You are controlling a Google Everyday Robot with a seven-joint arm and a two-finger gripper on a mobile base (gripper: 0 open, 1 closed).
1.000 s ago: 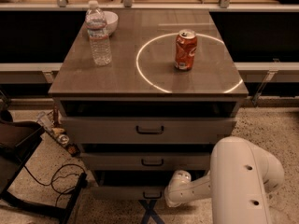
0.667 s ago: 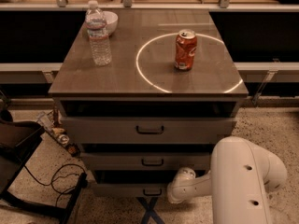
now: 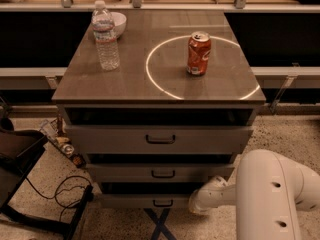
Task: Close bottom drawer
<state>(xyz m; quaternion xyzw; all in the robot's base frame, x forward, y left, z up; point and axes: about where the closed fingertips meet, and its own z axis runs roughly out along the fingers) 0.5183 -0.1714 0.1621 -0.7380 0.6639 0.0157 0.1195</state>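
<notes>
The bottom drawer is the slim grey front at the foot of the cabinet, with a small dark bar handle. It stands a little out from the cabinet, with a dark gap above it. My gripper is at the end of the white arm, low down against the right part of this drawer's front. The gripper's tip is hidden between the arm and the drawer.
Above are a mid-sized drawer and the tallest drawer, both slightly out. On the cabinet top stand a water bottle, a white bowl and an orange can. A dark chair base and a cable lie at the left on the floor.
The arm's end has moved a little to the right and in toward the bottom drawer's front. The things on top have not moved.
</notes>
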